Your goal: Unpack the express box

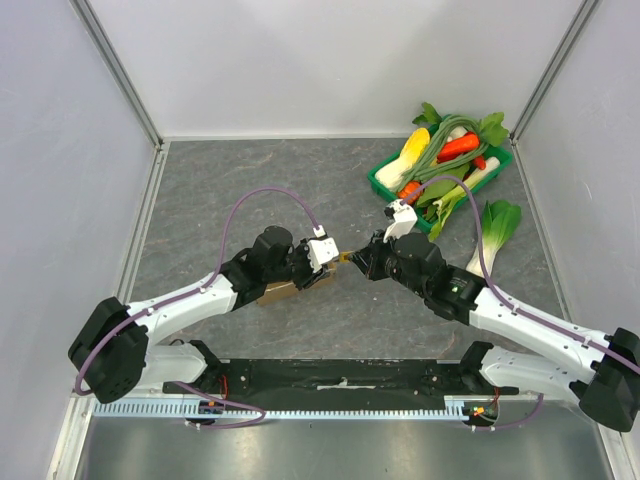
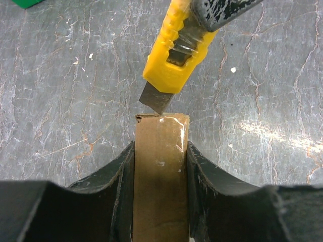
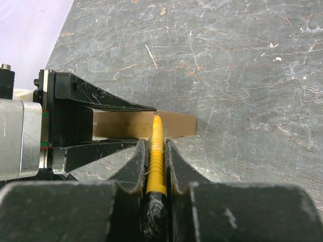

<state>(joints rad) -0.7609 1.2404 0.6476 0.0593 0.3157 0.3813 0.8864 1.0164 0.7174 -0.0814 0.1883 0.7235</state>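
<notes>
Box (image 2: 160,176): brown cardboard, near the middle of your worktop (image 1: 200,200), slightly toward the near edge; clear tape on its end.
Left gripper (image 2: 160,151): clenched on the box's two long sides.
Right gripper (image 3: 157,143): grasping a yellow knife (image 2: 174,55) by its handle.
Blade (image 2: 155,99): out, tip just beside the taped end; you cannot tell whether it touches.
Tray (image 1: 383,185): green, holding vegetables (image 1: 445,160), far right corner.
</notes>
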